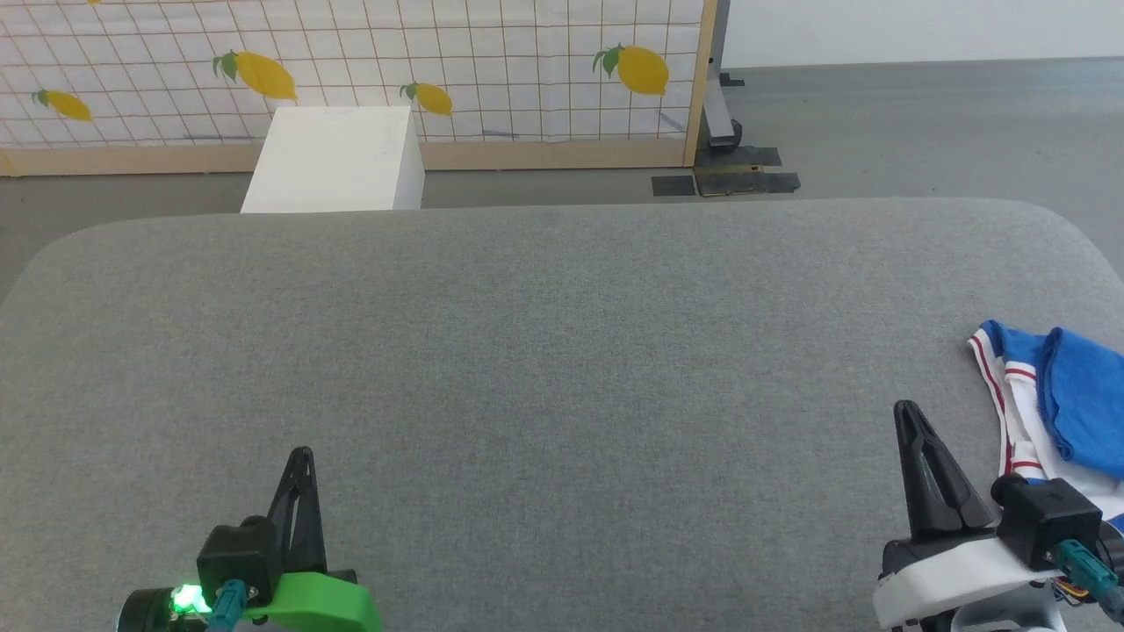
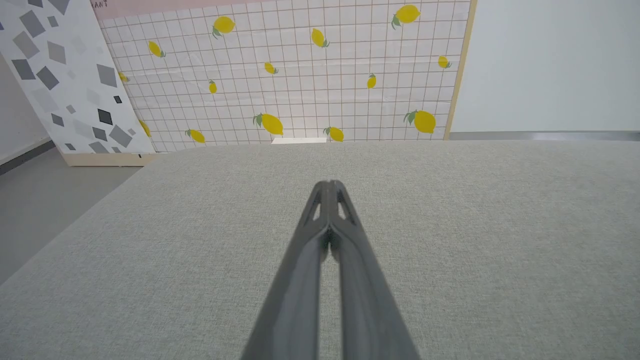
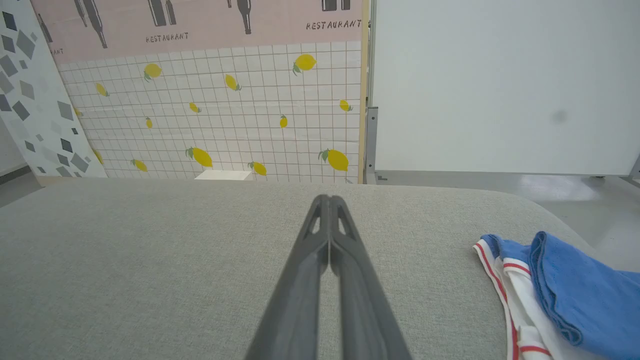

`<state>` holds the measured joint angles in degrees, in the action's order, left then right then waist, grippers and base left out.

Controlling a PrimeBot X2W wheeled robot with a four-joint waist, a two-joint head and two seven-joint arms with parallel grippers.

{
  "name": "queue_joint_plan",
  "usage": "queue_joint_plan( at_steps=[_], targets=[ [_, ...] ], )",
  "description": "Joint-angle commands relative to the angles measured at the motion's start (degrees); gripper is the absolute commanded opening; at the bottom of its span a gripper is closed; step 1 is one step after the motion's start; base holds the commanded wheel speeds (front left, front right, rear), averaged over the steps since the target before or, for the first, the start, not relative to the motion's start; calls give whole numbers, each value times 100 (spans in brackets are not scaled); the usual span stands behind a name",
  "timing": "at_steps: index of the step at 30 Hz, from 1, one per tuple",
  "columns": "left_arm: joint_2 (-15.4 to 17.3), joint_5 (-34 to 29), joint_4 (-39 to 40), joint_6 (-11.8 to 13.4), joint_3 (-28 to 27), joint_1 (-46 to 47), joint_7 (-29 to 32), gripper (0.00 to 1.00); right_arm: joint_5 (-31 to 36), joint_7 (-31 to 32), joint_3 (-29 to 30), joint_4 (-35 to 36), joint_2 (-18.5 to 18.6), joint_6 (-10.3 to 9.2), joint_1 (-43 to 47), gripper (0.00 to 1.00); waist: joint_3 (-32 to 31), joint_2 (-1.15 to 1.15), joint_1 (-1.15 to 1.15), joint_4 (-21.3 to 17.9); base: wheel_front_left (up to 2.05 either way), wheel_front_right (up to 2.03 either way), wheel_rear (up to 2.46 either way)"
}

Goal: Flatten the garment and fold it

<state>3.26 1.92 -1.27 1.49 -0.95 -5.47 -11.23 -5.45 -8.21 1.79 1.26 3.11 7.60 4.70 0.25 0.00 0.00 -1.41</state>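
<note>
Our left fingers (image 1: 297, 505) are closed tip to tip, empty, with open grey worktop (image 1: 562, 351) ahead up to its rounded far edge; beyond that edge stand a white box (image 1: 334, 158) and a lemon-print panel (image 1: 492, 79). Our right fingers (image 1: 926, 478) are closed too, and the garment (image 1: 1084, 399) lies folded just right of them, by the worktop's right edge.

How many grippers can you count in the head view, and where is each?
2. The left gripper is at lower left; the right gripper is at lower right, beside the garment. None seems hidden.
</note>
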Motion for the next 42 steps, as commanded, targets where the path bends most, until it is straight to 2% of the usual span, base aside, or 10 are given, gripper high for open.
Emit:
queue_joint_plan(
  at_steps=[1, 42],
  targets=[
    [-10, -42, 19, -36, 10, 113, 28, 0, 59, 35, -15, -15, -6, -3, -96, 0, 0, 0, 0, 2, 0, 0, 0],
    [-22, -107, 66, -85, 47, 302, 506, 0, 272, 378, -86, -63, -14, -6, -259, 0, -11, 0, 0, 63, 0, 0, 0]
  ],
)
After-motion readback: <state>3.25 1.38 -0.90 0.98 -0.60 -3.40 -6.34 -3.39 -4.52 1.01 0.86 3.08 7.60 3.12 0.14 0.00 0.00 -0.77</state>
